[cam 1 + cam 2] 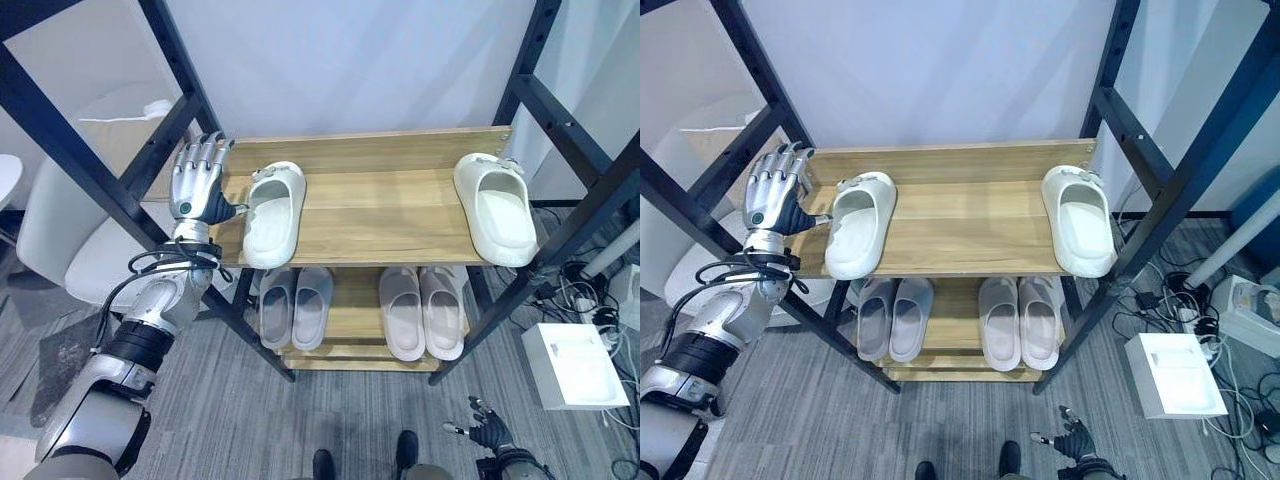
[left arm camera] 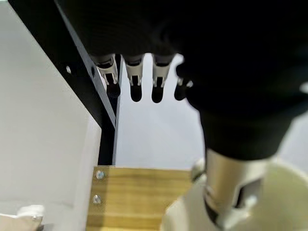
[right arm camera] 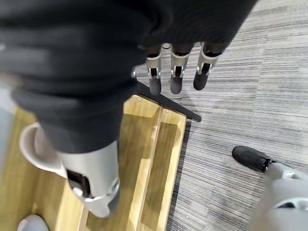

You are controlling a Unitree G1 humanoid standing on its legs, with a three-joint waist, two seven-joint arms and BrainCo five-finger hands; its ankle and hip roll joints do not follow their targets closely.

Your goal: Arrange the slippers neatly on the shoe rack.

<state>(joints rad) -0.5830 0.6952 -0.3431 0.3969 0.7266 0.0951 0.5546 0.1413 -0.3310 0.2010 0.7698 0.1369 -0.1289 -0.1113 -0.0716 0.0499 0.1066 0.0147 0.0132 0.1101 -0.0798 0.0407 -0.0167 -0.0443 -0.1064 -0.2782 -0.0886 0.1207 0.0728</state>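
Left hand: the left hand (image 1: 197,178) is at the top shelf's left end, fingers straight and spread, thumb touching the cream foam slipper (image 1: 272,214).
Mate: the second cream slipper (image 1: 494,207) lies well apart at the wooden shelf's (image 1: 380,215) right end.
Right hand: the right hand (image 1: 489,430) hangs low, fingers loose.
Risk: a careless sideways shove could likely twist the slipper or tip it off the front edge.

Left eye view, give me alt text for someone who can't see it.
The robot's left hand, fingers straight, rests beside a cream slipper on the rack's top shelf; its mate sits at the far right. Two grey pairs line the lower shelf.
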